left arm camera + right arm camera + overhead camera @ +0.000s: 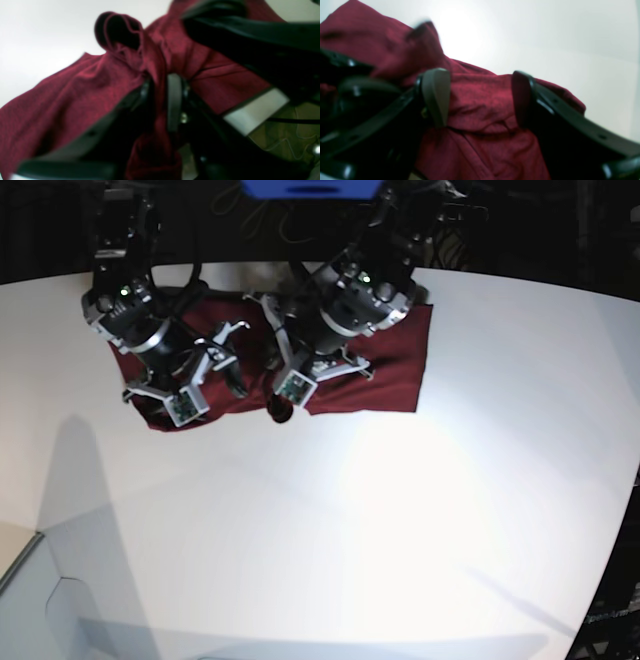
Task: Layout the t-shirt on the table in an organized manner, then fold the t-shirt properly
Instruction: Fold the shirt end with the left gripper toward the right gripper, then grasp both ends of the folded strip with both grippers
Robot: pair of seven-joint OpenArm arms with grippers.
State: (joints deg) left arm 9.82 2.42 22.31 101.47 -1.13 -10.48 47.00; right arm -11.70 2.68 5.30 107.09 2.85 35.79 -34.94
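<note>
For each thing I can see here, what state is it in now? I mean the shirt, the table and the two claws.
t-shirt: lying on the table, bunched and creased, not yet folded neatly.
table: white top, the shirt lies at its far edge.
left claw: a fold of shirt fabric runs between its narrowly parted fingers.
right claw: open wide over the shirt, gripping nothing.
</note>
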